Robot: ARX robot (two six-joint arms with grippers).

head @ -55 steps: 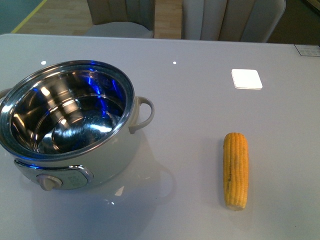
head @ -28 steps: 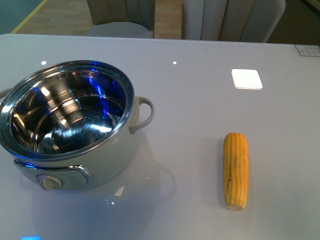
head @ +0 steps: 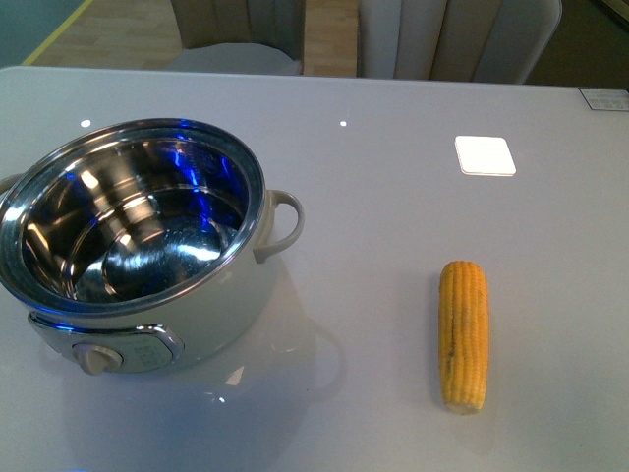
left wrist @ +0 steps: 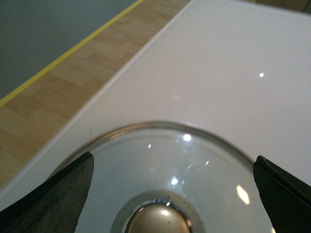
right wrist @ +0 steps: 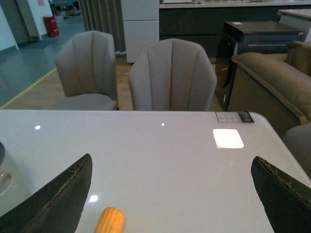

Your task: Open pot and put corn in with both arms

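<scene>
The pot (head: 228, 313) stands open at the table's left, its steel inside empty, with no lid on it. The corn (head: 463, 334) lies on the table to the pot's right, lengthwise toward me. Neither arm shows in the front view. In the left wrist view my left gripper (left wrist: 172, 156) is open, its fingers either side of the glass lid (left wrist: 160, 160), which lies flat on the table with its knob (left wrist: 158, 221) up. In the right wrist view my right gripper (right wrist: 171, 158) is open and empty above the table, with the tip of the corn (right wrist: 110, 219) near one finger.
A white square pad (head: 485, 155) lies at the table's back right. Chairs (head: 236, 29) stand behind the far edge. The lid lies close to the table's edge (left wrist: 97, 116), with wooden floor beyond it.
</scene>
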